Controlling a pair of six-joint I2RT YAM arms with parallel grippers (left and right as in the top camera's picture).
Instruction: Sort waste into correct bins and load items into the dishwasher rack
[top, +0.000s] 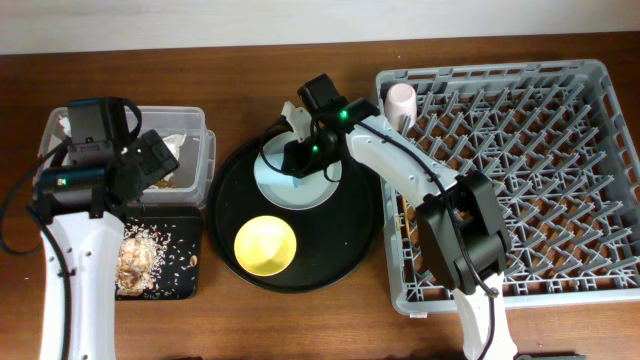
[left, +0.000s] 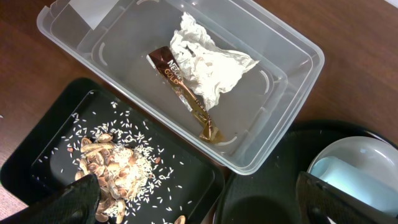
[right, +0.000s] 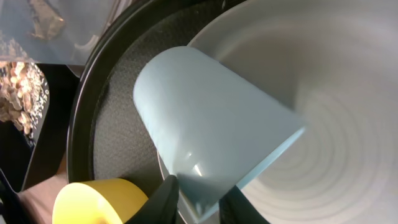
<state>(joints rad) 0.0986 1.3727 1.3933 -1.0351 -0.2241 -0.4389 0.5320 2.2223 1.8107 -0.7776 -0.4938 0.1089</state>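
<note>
My right gripper (right: 202, 202) is closing on the rim of the light-blue cup (right: 211, 124), tilted over the pale plate (right: 336, 124); in the overhead view it (top: 300, 165) is above the plate (top: 285, 195). The yellow bowl (top: 265, 245) sits beside the plate. The pink cup (top: 401, 100) stands in the grey rack (top: 530, 170). My left gripper (left: 208, 205) is open and empty over the clear tub (left: 283, 112), which holds the white napkin (left: 208, 65) and brown wrapper (left: 180, 84). Food scraps (left: 118, 168) lie in the shallow black tray (left: 186, 162). The chopsticks are out of view.
The large round black tray (top: 345, 245) carries the plate and bowl, between the bins and the rack. The right arm reaches leftward from the rack's front left corner. The clear tub (top: 200, 150) and shallow tray (top: 170, 275) sit under the left arm.
</note>
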